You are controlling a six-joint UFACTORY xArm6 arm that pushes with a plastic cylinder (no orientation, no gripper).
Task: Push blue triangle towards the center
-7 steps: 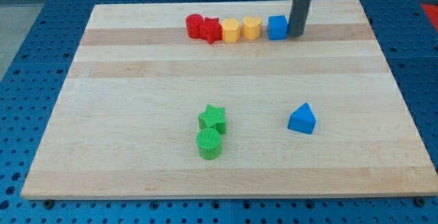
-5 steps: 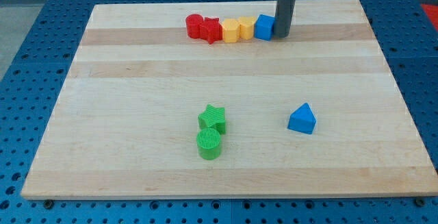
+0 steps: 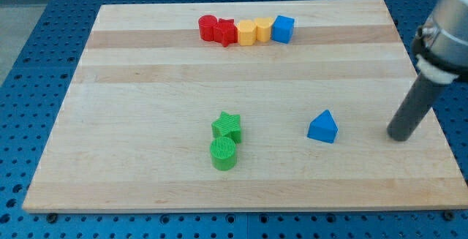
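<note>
The blue triangle lies on the wooden board, right of the middle and toward the view's bottom. My tip rests on the board to the triangle's right, about a hundred pixels away and at nearly the same height in the view. It touches no block. The rod leans up to the view's right edge.
A row of blocks lies near the board's top edge: a red cylinder, a red star, a yellow hexagon, a yellow heart, a blue cube. A green star and a green cylinder touch below the middle.
My tip pushed the blue cube left against the yellow heart, then left the top row and moved down to the right side of the blue triangle. The triangle has not moved.
</note>
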